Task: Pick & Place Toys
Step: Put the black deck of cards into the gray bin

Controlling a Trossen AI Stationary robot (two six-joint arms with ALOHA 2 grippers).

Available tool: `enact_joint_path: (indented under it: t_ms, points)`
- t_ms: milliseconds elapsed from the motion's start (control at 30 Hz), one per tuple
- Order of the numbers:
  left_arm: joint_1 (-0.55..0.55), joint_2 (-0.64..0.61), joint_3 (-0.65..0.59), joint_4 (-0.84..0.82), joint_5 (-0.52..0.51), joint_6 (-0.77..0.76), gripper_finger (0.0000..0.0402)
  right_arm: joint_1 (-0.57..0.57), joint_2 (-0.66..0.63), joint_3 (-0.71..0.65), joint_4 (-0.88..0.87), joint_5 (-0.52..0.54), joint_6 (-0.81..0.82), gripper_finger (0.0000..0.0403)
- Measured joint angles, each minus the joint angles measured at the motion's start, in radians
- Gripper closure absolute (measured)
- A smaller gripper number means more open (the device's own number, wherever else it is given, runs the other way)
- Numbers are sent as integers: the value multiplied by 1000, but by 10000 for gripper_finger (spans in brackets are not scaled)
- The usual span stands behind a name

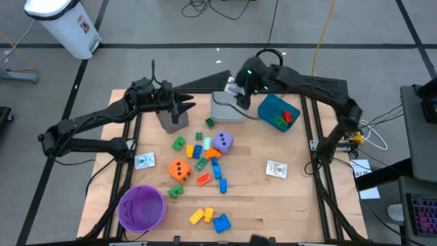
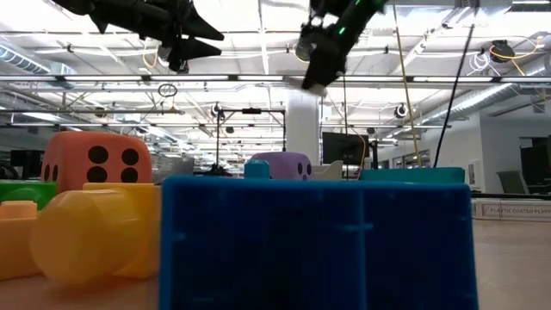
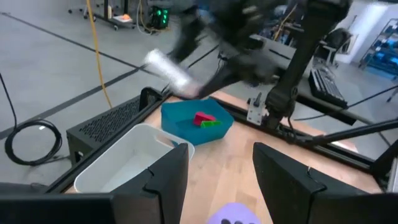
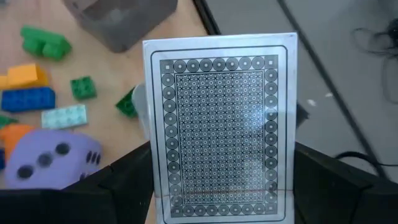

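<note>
I see a patterned-back card (image 4: 219, 124) held upright above the table's far side. Mixed coloured bricks (image 1: 205, 179) lie scattered mid-table around the orange die (image 1: 179, 169) and purple die (image 1: 222, 141); two more cards (image 1: 276, 168) lie flat.

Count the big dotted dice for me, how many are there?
2. The orange die sits left of the brick pile's middle; the purple die lies up and right of it. None seems hidden.

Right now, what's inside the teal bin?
In the teal bin: a red brick and a green brick, resting together. Its near wall hides part of the floor, so anything lying there can't be seen.
</note>
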Motion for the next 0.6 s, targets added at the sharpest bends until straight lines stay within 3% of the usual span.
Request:
enact_joint_path:
  t_ms: [200, 600]
  points:
    - [0, 0, 0, 17, 22, -20, 213, -69, 163, 45, 7, -79, -82, 103]
    - [0, 0, 0, 17, 26, -47, 213, -62, 349, 45, 10, -87, -115, 103]
